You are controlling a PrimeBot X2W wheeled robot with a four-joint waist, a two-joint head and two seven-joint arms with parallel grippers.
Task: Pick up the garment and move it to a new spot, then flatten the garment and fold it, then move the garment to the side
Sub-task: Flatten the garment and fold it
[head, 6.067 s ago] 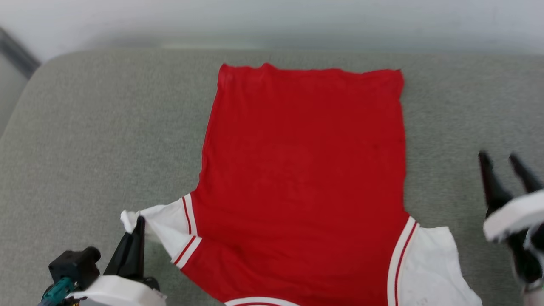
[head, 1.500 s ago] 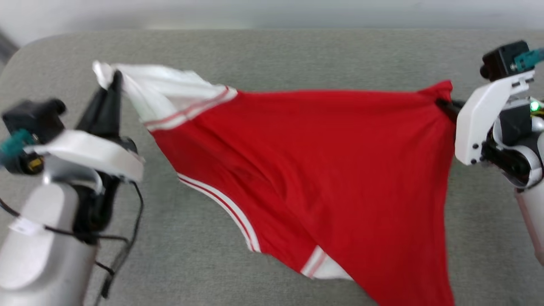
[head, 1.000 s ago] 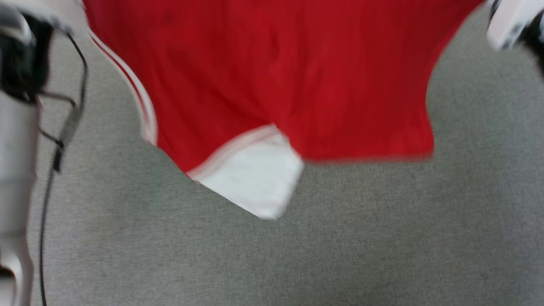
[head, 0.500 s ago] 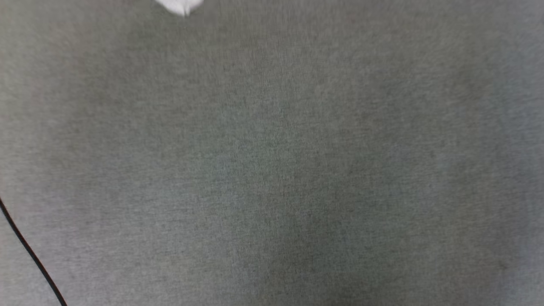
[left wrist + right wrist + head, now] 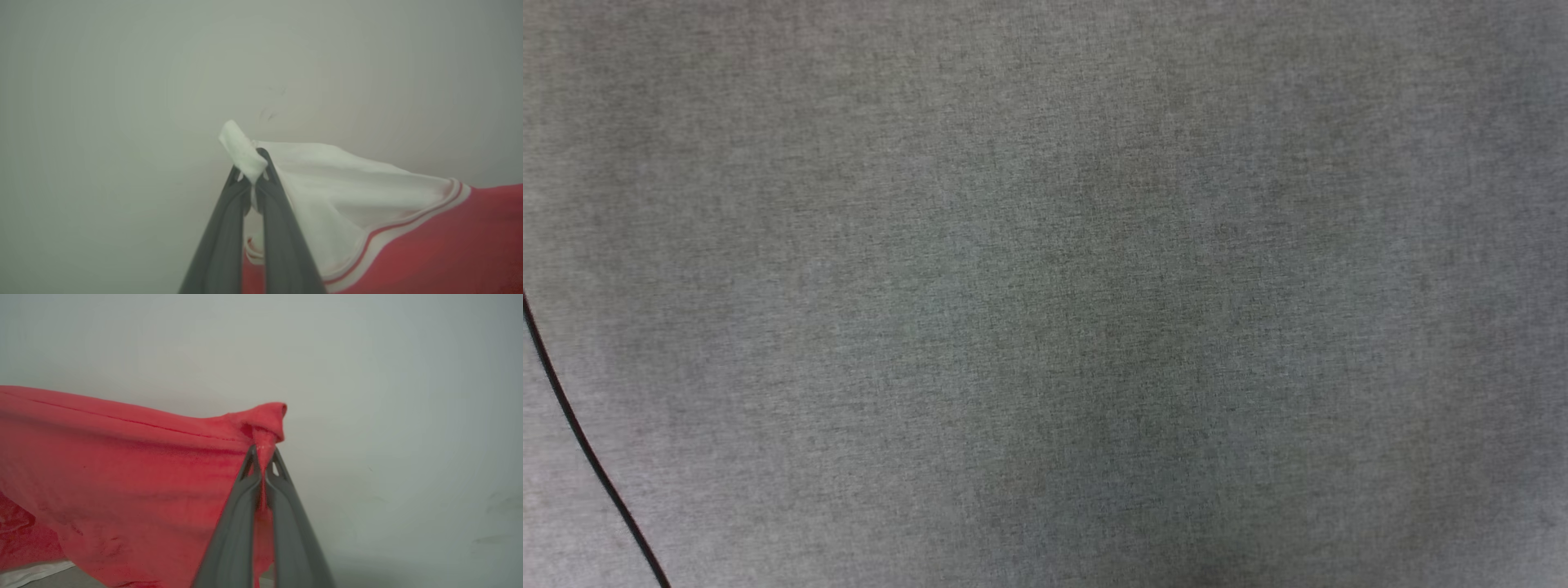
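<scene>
Both grippers are clamped on the garment [image 5: 122,477], which hangs in the air, stretched from one grip to the other. The left gripper [image 5: 254,175] has its jaws pressed together on the tip of the white sleeve [image 5: 327,183], and a small fold of white cloth pokes out above them. From there the sleeve runs off to that view's right, past the red-and-white trim [image 5: 392,232], into red cloth. The right gripper [image 5: 263,459] is closed just as tightly on a bunched red corner [image 5: 269,416], probably at the hem, though the bunching makes that hard to tell. The red body stretches away to that view's left and sags below. A pale wall [image 5: 408,396] stands behind both grips. The head view looks down on a grey fabric surface [image 5: 1045,294], with a thin black cable [image 5: 580,441] crossing its lower left corner.
</scene>
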